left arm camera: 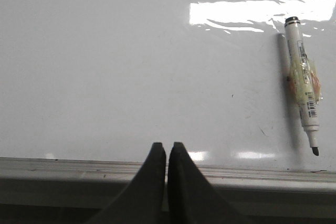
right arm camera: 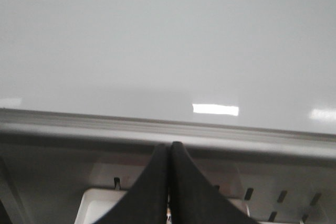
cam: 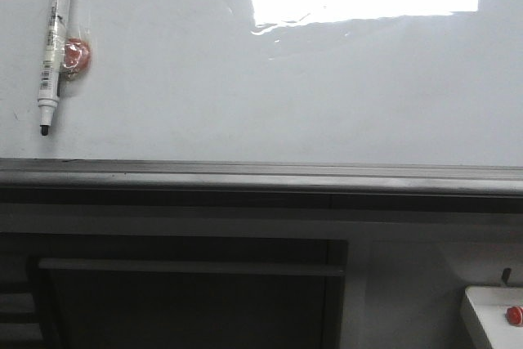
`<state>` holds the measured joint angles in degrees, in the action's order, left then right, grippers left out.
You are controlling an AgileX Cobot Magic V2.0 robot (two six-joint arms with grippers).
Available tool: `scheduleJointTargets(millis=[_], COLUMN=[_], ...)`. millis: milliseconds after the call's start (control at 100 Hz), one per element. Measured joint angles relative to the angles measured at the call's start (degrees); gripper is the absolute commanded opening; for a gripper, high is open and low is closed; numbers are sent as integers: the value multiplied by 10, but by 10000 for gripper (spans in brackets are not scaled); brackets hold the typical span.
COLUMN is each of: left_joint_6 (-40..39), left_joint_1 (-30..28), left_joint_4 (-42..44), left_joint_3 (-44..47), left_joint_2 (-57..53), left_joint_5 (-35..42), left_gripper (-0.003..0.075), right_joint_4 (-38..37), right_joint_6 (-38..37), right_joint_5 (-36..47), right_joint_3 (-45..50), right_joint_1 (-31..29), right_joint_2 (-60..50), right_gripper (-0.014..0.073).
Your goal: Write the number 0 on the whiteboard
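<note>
The whiteboard (cam: 270, 79) is glossy white with a bright rectangular reflection and a grey rail (cam: 261, 176) along its lower edge. No number 0 shows on it. A white marker (cam: 53, 51) with a black tip pointing down hangs at the board's upper left on an orange-red holder (cam: 79, 55); it also shows in the left wrist view (left arm camera: 303, 83). My left gripper (left arm camera: 167, 145) is shut and empty, in front of the rail, left of the marker. My right gripper (right arm camera: 168, 144) is shut and empty, below the rail (right arm camera: 168, 129). Neither gripper shows in the front view.
A small white box (cam: 490, 316) with a red knob (cam: 513, 314) sits at the lower right below the board. A dark frame with a grey crossbar (cam: 192, 267) lies under the rail. A white box (right arm camera: 100, 205) shows behind my right fingers.
</note>
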<state>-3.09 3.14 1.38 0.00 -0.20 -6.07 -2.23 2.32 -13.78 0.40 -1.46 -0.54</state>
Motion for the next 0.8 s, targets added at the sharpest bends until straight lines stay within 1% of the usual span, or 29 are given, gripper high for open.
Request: scheduleJointTargets(millis=[130, 260, 370, 450, 590, 800], left_joint_6=[0, 0, 0, 0, 0, 0], left_joint_1=[0, 0, -1, -6, -12, -13], left_joint_4=[0, -1, -2, -2, -4, -14], left_joint_3=[0, 0, -1, -10, -48, -142], left_joint_2=[0, 0, 0, 0, 43, 172], left_joint_5=[13, 24, 39, 12, -28, -62], left_gripper=[-20, -21, -21, -21, -21, -20], right_joint_4=[0, 0, 50, 77, 91, 94], right_joint_6=[0, 0, 0, 0, 0, 0], right_joint_5=[54, 66, 67, 67, 23, -56], right_joint_3=[0, 0, 0, 0, -26, -145], right_joint_1=[0, 0, 0, 0, 0, 0], right_joint_2=[0, 0, 0, 10, 76, 197], right_gripper=[-55, -55, -55, -55, -55, -55])
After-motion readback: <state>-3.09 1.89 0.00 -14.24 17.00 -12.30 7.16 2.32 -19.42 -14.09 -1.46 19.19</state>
